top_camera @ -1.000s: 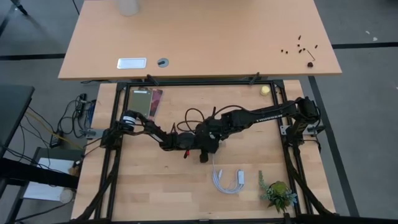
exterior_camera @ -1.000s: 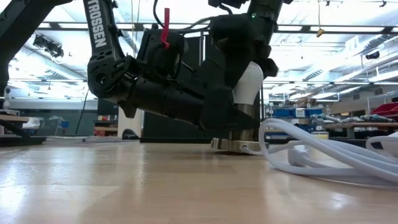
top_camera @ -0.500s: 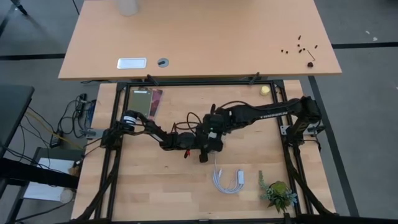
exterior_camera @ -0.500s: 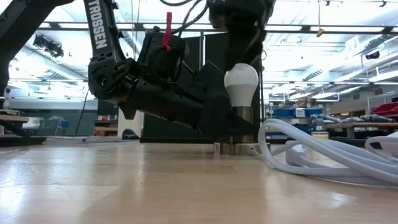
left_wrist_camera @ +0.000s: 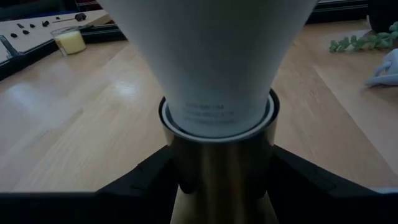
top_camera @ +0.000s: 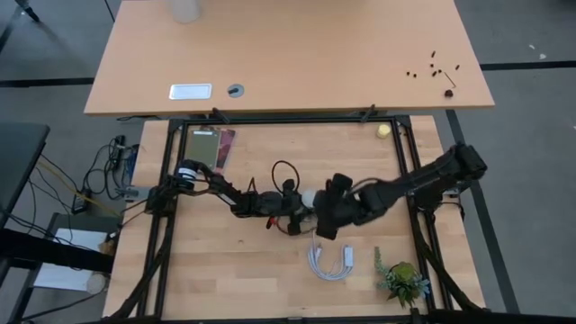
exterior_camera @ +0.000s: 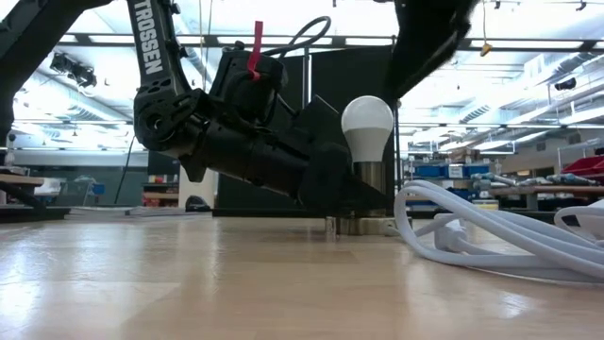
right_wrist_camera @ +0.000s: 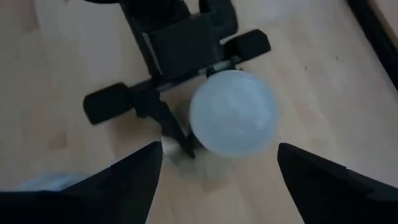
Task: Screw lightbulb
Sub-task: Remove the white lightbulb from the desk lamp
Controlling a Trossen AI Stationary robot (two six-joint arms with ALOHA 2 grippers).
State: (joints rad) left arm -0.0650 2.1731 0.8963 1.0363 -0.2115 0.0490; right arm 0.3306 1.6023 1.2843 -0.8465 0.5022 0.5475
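Note:
The lightbulb (exterior_camera: 367, 123) is frosted white and stands upright, base down, in a brass socket (left_wrist_camera: 221, 168) whose foot rests on the table. From above, the lightbulb (top_camera: 309, 195) shows near the table's middle. My left gripper (top_camera: 300, 207) reaches in low from the table's left and is shut on the socket. My right gripper (right_wrist_camera: 217, 186) hangs open above the lightbulb (right_wrist_camera: 233, 112), a little to its right and near side, with nothing between its fingers. The right gripper (top_camera: 326, 220) points steeply down. My left gripper pinches the socket's brass barrel (left_wrist_camera: 186, 177) between its two fingers (left_wrist_camera: 143, 183), just under the bulb's neck. The fingers come nearly level from the table's left, one on each side of the barrel. The socket stands upright with its foot (exterior_camera: 359, 225) on the table.
A coiled white cable (top_camera: 331, 261) lies just near of the socket, and its loops (exterior_camera: 472, 227) rise beside it. A small green plant (top_camera: 402, 279) stands at the near right, a yellow candle (top_camera: 384, 130) at the far right, two flat booklets at the far left.
My right gripper has come off the lightbulb, risen, and swung toward the table's right and near edge, its wrist rolling as it went. The lightbulb stays upright in the socket, which my left gripper keeps holding.

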